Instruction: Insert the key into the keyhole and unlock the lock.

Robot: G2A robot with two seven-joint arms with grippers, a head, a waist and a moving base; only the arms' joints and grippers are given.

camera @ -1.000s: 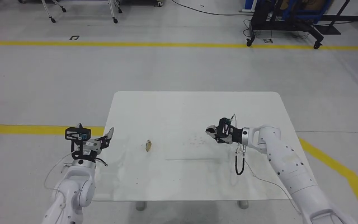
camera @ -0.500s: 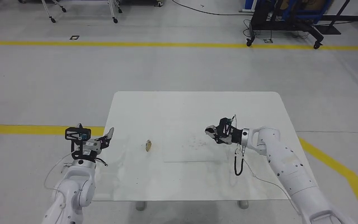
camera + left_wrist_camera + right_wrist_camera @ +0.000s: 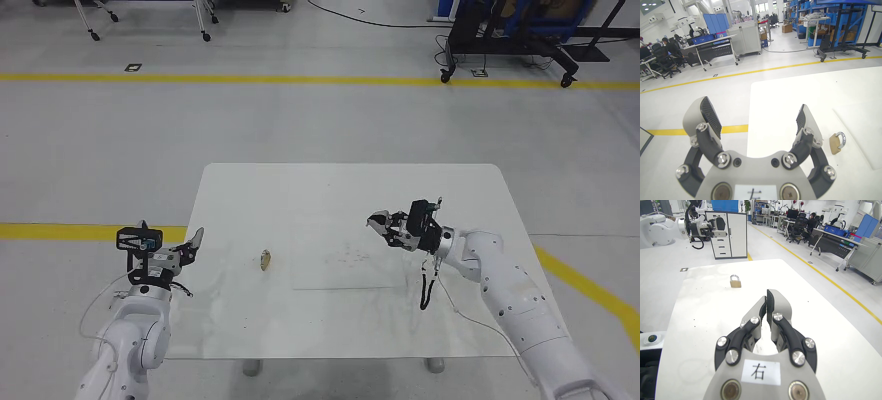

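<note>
Brass padlock (image 3: 264, 260) is lying on the table (image 3: 300, 190) near the wide-open, empty left gripper (image 3: 755, 115). Right gripper (image 3: 766, 303) is hovering clamped shut, key not discernible. Approach is seemingly pending; next, the padlock needs steadying.

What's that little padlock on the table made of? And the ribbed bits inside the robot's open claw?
The padlock body looks like brass, a dull yellow-gold; its shackle is bright and silvery, probably steel. The left gripper pads are dark, matte and finely ribbed, likely rubber.
</note>
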